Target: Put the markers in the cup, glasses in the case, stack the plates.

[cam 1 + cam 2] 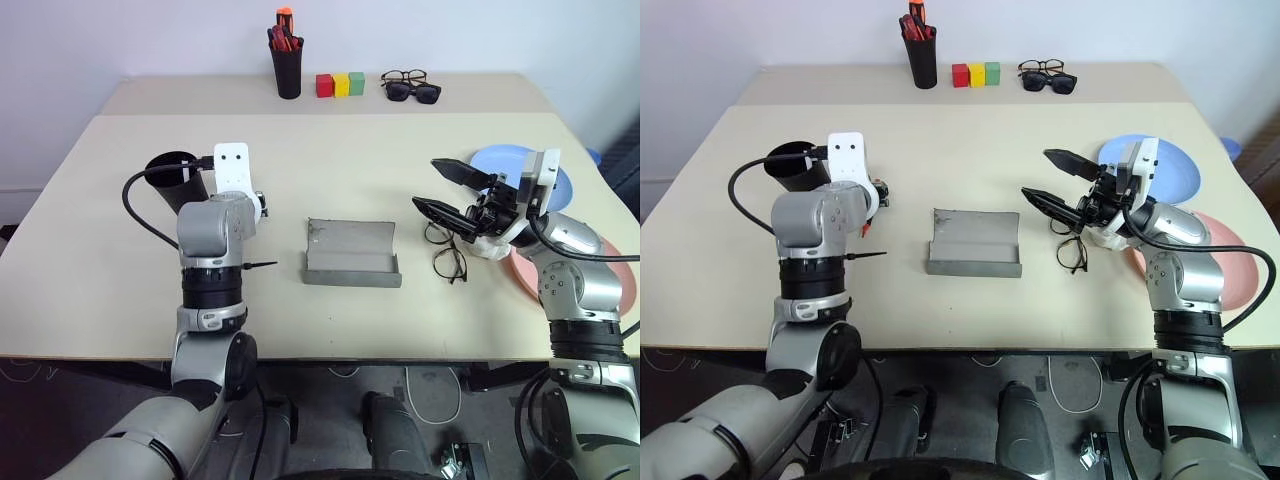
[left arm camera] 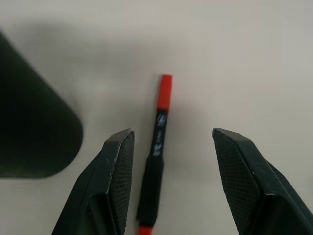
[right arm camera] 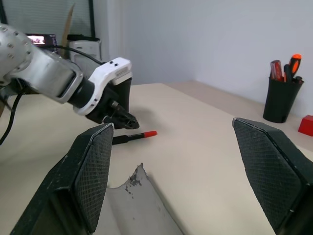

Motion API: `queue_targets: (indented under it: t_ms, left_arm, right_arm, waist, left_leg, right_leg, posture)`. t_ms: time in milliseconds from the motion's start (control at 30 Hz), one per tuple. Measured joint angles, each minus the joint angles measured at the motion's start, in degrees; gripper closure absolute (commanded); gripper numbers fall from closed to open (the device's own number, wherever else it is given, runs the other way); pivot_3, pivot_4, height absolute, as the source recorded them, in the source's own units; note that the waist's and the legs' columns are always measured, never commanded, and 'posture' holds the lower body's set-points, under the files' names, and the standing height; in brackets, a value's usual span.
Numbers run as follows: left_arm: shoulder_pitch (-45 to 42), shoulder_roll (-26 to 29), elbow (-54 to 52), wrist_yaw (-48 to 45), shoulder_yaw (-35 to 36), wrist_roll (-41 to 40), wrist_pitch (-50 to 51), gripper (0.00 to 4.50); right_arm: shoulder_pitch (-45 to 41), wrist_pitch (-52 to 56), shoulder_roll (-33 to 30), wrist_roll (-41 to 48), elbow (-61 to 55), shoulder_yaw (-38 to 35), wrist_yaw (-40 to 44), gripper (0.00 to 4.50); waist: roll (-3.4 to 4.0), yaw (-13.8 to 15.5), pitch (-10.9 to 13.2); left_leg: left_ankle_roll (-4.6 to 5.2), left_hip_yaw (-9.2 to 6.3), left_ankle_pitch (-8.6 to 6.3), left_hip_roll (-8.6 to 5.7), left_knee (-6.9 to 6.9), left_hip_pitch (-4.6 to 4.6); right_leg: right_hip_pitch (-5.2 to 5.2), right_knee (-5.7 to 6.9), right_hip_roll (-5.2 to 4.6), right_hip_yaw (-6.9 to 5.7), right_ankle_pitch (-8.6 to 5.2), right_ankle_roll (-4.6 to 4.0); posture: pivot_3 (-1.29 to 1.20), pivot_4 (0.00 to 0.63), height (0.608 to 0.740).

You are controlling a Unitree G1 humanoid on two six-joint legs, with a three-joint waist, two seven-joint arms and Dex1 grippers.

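table (image 1: 330, 150), beige, two-level top. left gripper (image 2: 168, 166) poised over the red marker (image 2: 157, 147), jaws spread to either side of it, not touching; nothing grasped. the marker lies flat on the table: red tip, black barrel with small white print, red again at the near end. cup (image 1: 178, 172) stands upright just to the left of the left gripper, matte black, wide mouth, tapered. a thin dark cable-tie end on the arm pokes out beside the left wrist.

case (image 1: 351, 253) at table centre, grey, long, hinged lid open, inside empty. one corner of the lid looks chipped.

glasses (image 1: 446, 250) just beside the case on its right, thin black wire, round clear lenses, lying on the table under the right gripper (image 1: 445, 190). right gripper held above the table, jaws released wide, empty.

blue plate (image 1: 1175, 165) and pink plate (image 1: 1230, 260) at the right edge, side by side, not stacked; whether their rims touch i cannot tell.

back shelf: pen cup (image 1: 287, 70) with red-orange pens, three blocks (image 1: 340, 84) red, yellow, green, and sunglasses (image 1: 413, 92) with a second dark frame (image 1: 403, 76) behind.
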Motion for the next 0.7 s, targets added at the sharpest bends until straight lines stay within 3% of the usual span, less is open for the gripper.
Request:
queue_targets:
  t_ms: [433,533,633,700]
  left_arm:
    - [-9.3,2.4,25.5,4.8,5.5,-0.2,-6.5,1.93]
    - [-11.2,2.6,30.4,4.8,5.8,-0.7,-8.7,2.81]
    - [-12.8,2.7,33.6,4.8,6.2,-1.7,-9.9,4.29]
    - [-13.2,2.8,34.4,4.8,6.3,-1.8,-10.3,4.41]
  right_arm:
    - [2.7,0.0,-0.1,0.3,-2.4,-0.8,-1.7,0.53]
    - [3.0,0.0,-0.1,0.3,-3.1,-0.9,-2.1,0.53]
    - [3.3,0.1,-0.1,0.4,-4.0,-0.9,-2.5,0.53]
    - [3.6,0.2,-0.1,0.4,-4.3,-1.0,-2.8,0.53]
  waist:
    - [-0.01,0.2,0.0]
    - [-0.01,0.2,0.0]
    - [-0.01,0.1,0.0]
    - [0.02,0.1,0.0]
  left_leg:
    - [-0.02,0.00,0.01,-0.01,0.00,-0.02]
    - [-0.03,0.00,0.02,-0.01,0.00,0.00]
    - [-0.04,0.00,0.02,-0.01,0.01,0.00]
    - [-0.04,0.00,0.02,-0.01,0.00,0.04]
  right_leg:
    - [-0.01,0.00,-0.01,0.00,0.00,0.02]
    - [0.00,0.02,-0.01,0.00,0.00,0.03]
    - [0.01,0.01,-0.02,0.00,0.00,0.03]
    - [0.03,0.02,-0.01,0.00,0.00,0.03]
  posture:
    - [0.00,0.150,0.740]
    - [0.00,0.150,0.740]
    - [0.00,0.150,0.740]
    - [0.00,0.150,0.740]
